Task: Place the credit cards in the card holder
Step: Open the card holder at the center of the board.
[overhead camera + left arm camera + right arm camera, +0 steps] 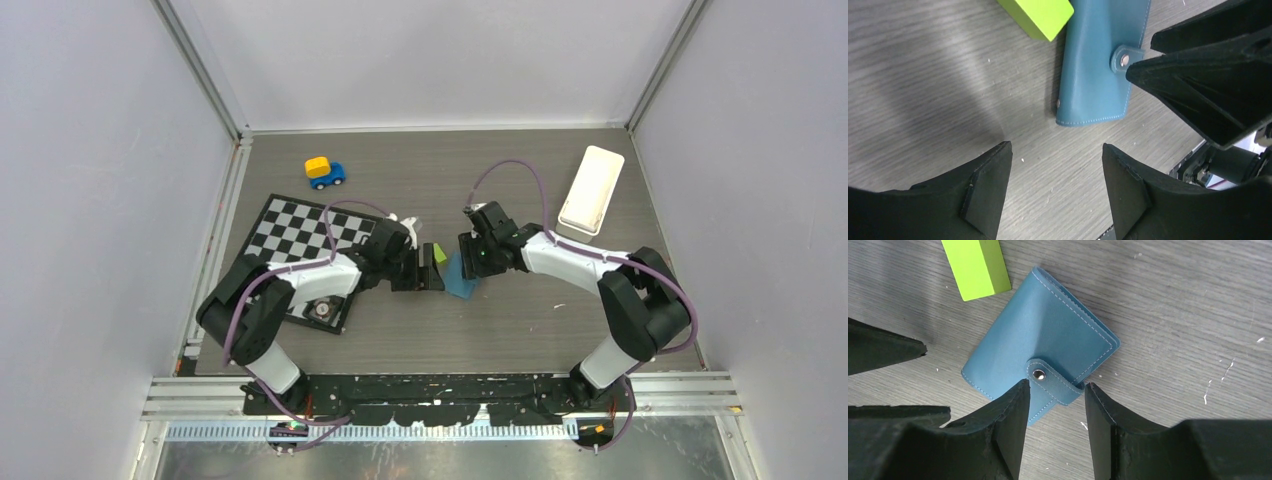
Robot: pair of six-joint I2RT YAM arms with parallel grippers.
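We see both arms reaching in from the lower corners of the top view, elbows bent outward, wrists tipped down and meeting head to head at the middle of the table [520,320]. The left gripper [1055,190] hangs over bare tabletop at the bottom of its own view; its fingers [988,195] stand well apart and hold nothing. The right gripper [1055,425] points down at the wallet [1043,350]; its fingers [1103,425] are partly spread and flank the end of the strap [1055,385], one on each side; we cannot tell whether they touch it, and the wallet lies flat, not lifted.

The wallet sits folded shut at the centre of the table, between the two grippers; it is teal-blue, smooth and leather-like, with pale stitching along rounded edges and a small metal snap [1038,374] on the strap. Just beside its upper left corner lies a green block [975,267], matte and sharp-edged.

The tabletop is grey with a fine wood grain and a few white specks; the fingers are black, wedge-shaped and matte. In the top view a checkered board [300,232] lies at centre left, a blue and yellow toy car [324,172] above it, and a long white tray [591,190] at upper right.
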